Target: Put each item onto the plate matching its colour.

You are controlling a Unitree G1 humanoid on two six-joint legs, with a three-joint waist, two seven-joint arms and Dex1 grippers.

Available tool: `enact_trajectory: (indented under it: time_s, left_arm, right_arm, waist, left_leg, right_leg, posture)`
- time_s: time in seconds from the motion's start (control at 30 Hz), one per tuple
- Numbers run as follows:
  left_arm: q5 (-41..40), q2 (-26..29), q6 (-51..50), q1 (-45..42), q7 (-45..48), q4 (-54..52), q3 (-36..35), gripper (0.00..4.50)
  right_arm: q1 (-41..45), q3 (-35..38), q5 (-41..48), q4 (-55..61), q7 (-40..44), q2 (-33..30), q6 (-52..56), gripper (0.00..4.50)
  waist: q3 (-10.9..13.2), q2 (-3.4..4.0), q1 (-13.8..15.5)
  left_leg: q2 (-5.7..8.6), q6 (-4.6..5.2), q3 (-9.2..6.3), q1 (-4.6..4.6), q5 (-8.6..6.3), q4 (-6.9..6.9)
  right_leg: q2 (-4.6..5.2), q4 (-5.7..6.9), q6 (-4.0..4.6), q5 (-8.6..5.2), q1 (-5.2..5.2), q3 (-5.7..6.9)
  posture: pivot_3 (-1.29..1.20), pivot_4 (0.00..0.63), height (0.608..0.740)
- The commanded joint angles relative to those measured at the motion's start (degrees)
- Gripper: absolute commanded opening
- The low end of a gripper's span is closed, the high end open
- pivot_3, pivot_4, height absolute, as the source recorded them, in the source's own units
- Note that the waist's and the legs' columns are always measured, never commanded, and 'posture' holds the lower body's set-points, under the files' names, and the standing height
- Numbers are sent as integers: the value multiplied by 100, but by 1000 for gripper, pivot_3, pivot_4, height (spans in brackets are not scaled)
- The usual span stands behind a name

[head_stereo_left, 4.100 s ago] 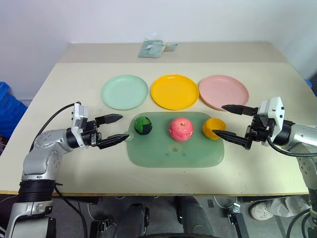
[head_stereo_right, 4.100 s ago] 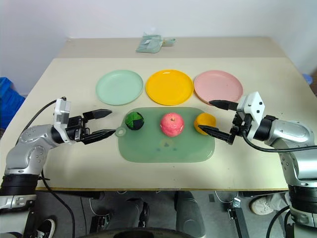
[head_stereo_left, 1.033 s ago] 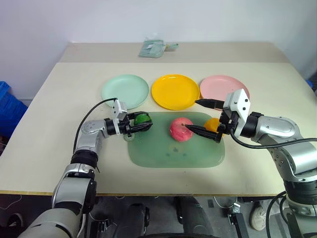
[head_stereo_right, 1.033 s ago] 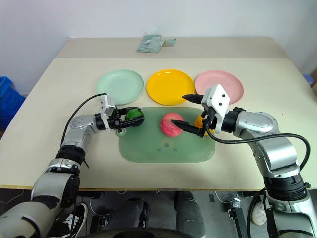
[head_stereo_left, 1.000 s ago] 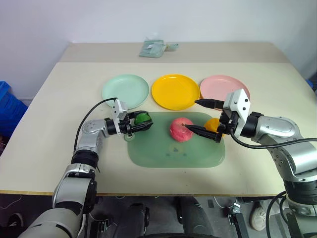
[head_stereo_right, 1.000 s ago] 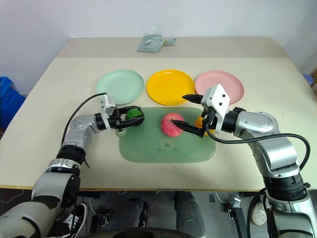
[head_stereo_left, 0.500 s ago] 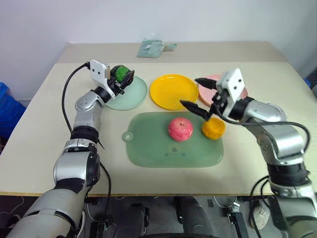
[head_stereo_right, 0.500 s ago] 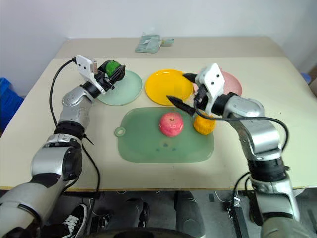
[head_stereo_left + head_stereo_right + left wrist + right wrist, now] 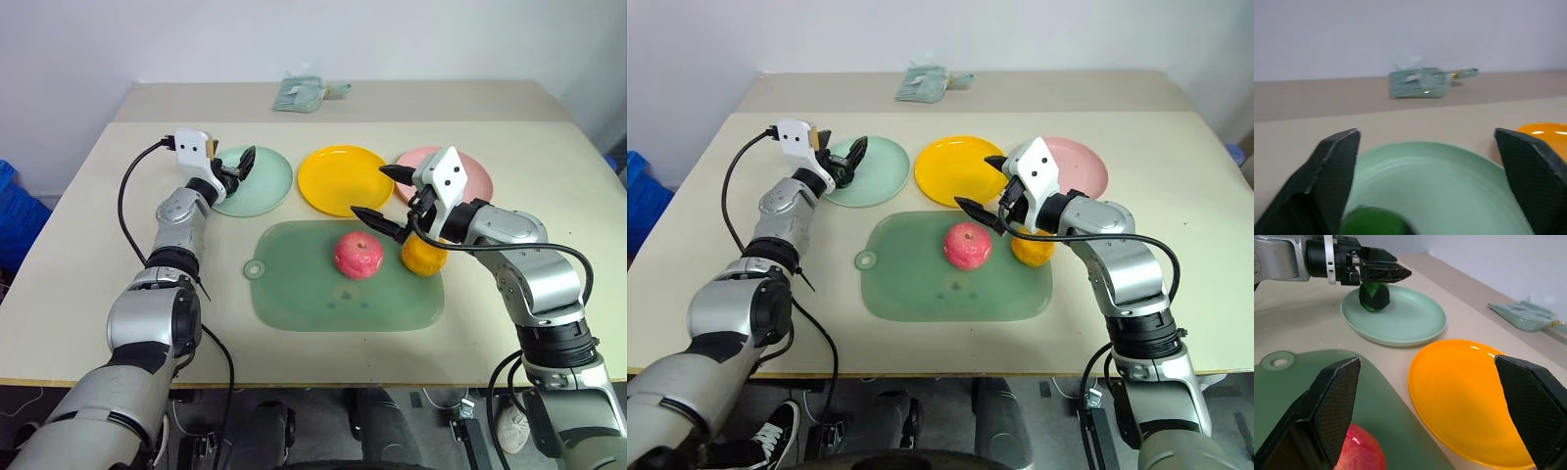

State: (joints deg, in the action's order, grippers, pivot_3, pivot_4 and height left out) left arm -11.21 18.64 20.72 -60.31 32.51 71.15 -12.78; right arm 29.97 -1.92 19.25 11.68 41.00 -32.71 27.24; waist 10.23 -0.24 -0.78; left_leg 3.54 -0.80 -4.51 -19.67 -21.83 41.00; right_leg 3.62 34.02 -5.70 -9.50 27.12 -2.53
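The dark green item (image 9: 1374, 295) rests on the mint green plate (image 9: 265, 186), on its near-left part. My left gripper (image 9: 235, 168) stands open just over it, fingers spread and apart from it. The pink-red apple-like item (image 9: 359, 255) and the orange item (image 9: 423, 255) lie on the translucent green mat (image 9: 333, 294). My right gripper (image 9: 370, 191) hangs open and empty above the gap between the apple and the yellow plate (image 9: 338, 181). Its hand partly covers the orange item and the pink plate (image 9: 475, 171).
A pale green plastic bag (image 9: 306, 94) lies at the table's back edge. The three plates stand in a row behind the mat. A black cable trails from my left wrist over the table's left part.
My left gripper carried the dark green item from the mat to the mint green plate, then opened and let it go there. My right gripper shifted slightly toward the yellow plate, staying open.
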Motion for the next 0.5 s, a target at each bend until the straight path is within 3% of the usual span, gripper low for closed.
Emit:
enact_trajectory:
  time_s: [0.03, 0.1, 0.17, 0.4, 0.5]
  left_arm:
    - [-404, 103, -7, 219, 2137, -859, 95, 4432]
    - [-937, 137, -665, 523, 3499, -1601, 113, 4432]
    - [-1227, 316, -1359, 905, 4277, -2397, 233, 4432]
    - [-1857, 1313, -3796, 2130, 5435, -4666, 686, 4432]
    - [-2008, 1551, -4338, 2553, 5400, -5421, 778, 4432]
  right_arm:
    - [-110, -4, 166, 310, 263, -125, 156, 4500]
    - [-184, -77, 229, 384, 415, -176, 302, 4500]
    - [-153, -27, 479, 396, 442, -128, 708, 4500]
    - [46, -280, 681, 463, 855, -454, 1453, 4500]
    - [97, -330, 805, 508, 947, -483, 1706, 4500]
  waist:
    - [0, 0, 0]
    - [0, 0, -12]
    - [0, 0, -46]
    - [0, 1, -37]
    - [0, 1, -7]
  left_leg:
    - [0, 0, 0, 0, 0, -1]
    - [-5, 0, 2, -1, 0, -3]
    - [-7, 2, 4, -1, -1, -1]
    - [-18, 4, 2, 8, -2, -1]
    - [-18, 5, 2, 9, -3, -1]
  right_leg:
    - [-2, 0, 0, 0, 0, 0]
    - [-2, -2, 0, 0, 1, 0]
    - [0, -1, 0, 0, 0, -2]
    - [-9, 8, 1, -1, 1, -6]
    - [-9, 8, 1, -1, -2, -6]
  posture:
    - [0, 150, 740]
    - [0, 150, 740]
    - [0, 150, 740]
    - [0, 150, 740]
    - [0, 150, 740]
